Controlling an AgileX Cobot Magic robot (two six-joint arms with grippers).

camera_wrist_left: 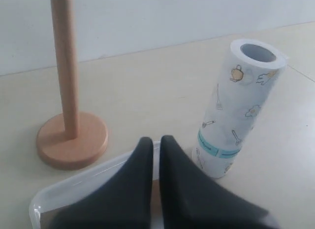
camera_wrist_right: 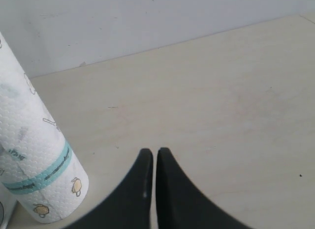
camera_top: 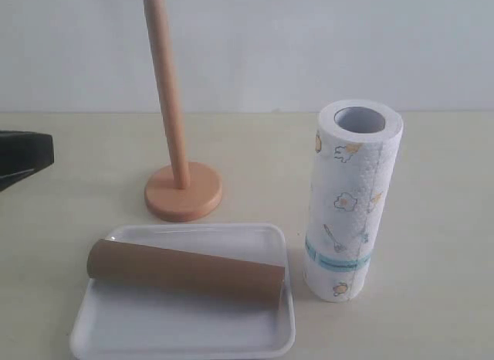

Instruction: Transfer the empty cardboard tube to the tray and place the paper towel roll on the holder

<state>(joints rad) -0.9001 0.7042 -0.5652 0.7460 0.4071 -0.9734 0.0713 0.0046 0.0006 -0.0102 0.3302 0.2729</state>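
The brown cardboard tube (camera_top: pixel 185 272) lies on its side across the white tray (camera_top: pixel 116 333) at the front. Behind the tray, the wooden holder (camera_top: pixel 171 97) stands bare on its round base (camera_top: pixel 183 191). To the right, the paper towel roll (camera_top: pixel 351 198) stands upright on the table with its teal band low. My left gripper (camera_wrist_left: pixel 153 139) is shut and empty above the tray's rim (camera_wrist_left: pixel 74 182). A sliver of the tube (camera_wrist_left: pixel 155 197) shows between its fingers. My right gripper (camera_wrist_right: pixel 151 151) is shut and empty over bare table beside the roll (camera_wrist_right: pixel 34 155).
A black part of the left arm (camera_top: pixel 23 155) pokes in at the left edge of the exterior view. The beige table (camera_top: pixel 432 221) meets a pale wall behind the holder. In the left wrist view the holder (camera_wrist_left: pixel 66 67) and the roll (camera_wrist_left: pixel 241 106) flank the fingers.
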